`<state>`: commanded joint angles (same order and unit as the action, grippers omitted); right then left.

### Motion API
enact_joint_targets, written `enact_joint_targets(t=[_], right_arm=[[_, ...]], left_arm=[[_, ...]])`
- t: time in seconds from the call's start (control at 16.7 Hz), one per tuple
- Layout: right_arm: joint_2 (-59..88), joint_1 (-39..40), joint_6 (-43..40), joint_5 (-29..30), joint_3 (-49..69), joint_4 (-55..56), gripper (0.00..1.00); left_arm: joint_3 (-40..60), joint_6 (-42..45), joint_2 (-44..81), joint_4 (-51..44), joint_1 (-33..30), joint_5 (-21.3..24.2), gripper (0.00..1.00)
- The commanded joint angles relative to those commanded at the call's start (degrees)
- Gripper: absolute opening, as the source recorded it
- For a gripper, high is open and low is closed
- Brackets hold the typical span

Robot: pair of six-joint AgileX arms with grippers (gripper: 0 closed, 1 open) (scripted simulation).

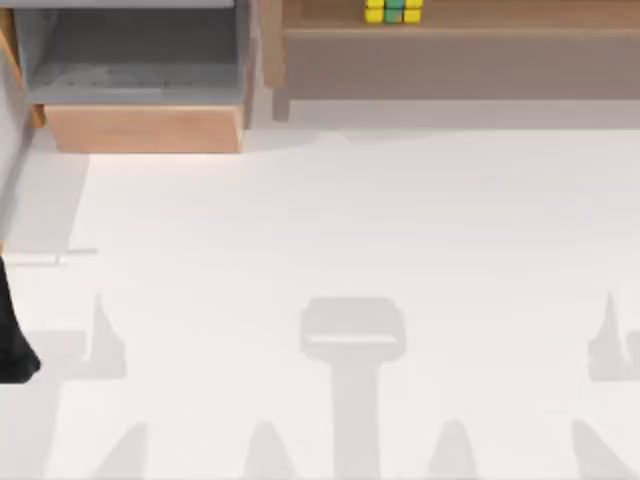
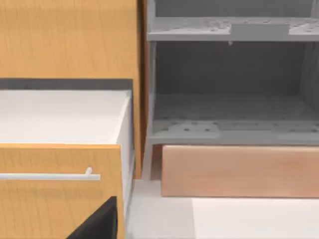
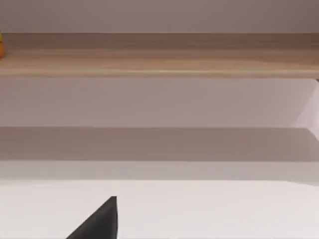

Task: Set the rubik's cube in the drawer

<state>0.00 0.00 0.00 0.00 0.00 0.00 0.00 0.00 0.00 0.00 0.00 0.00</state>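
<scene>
Cube [image 1: 393, 11] sits square-on upon the long shelf [image 1: 460, 40], right of the open drawer [image 1: 140, 90]; fingers' state untellable.

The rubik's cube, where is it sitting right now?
In the top view the rubik's cube sits on the long wooden shelf at the table's far edge, right of the open drawer.

Left arm [image 1: 12, 335] — matte black, rounded end. Wrist views — black angular wedge [image 2: 97, 224], flat-edged, unmarked.

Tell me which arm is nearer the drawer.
Left. The left arm stands at the table's left edge, below the drawer in the top view. The right pincer faces the long shelf, which lies to the drawer's right.
</scene>
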Motion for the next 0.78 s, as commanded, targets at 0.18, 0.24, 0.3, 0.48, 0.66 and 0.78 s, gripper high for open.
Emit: enact_joint_targets(t=[0.18,0.24,0.3,0.48,0.66,0.78], right_arm=[[0.0,0.0,0.0,0.0,0.0,0.0,1.0],[0.0,0.0,0.0,0.0,0.0,0.0,1.0],[0.0,0.0,0.0,0.0,0.0,0.0,1.0],[0.0,0.0,0.0,0.0,0.0,0.0,1.0],[0.0,0.0,0.0,0.0,0.0,0.0,1.0],[0.0,0.0,0.0,0.0,0.0,0.0,1.0]], left_arm=[[0.48,0.04,0.56,0.21,-0.27,-0.22,1.0],[1.48,0.11,1.72,0.68,-0.84,-0.7,1.0],[2.98,0.22,3.47,1.41,-1.69,-1.44,1.0],[10.39,0.69,12.31,5.31,-5.56,-5.07,1.0],[21.55,1.18,26.43,11.59,-11.01,-10.26,1.0],[30.43,1.52,38.67,16.74,-15.29,-14.23,1.0]])
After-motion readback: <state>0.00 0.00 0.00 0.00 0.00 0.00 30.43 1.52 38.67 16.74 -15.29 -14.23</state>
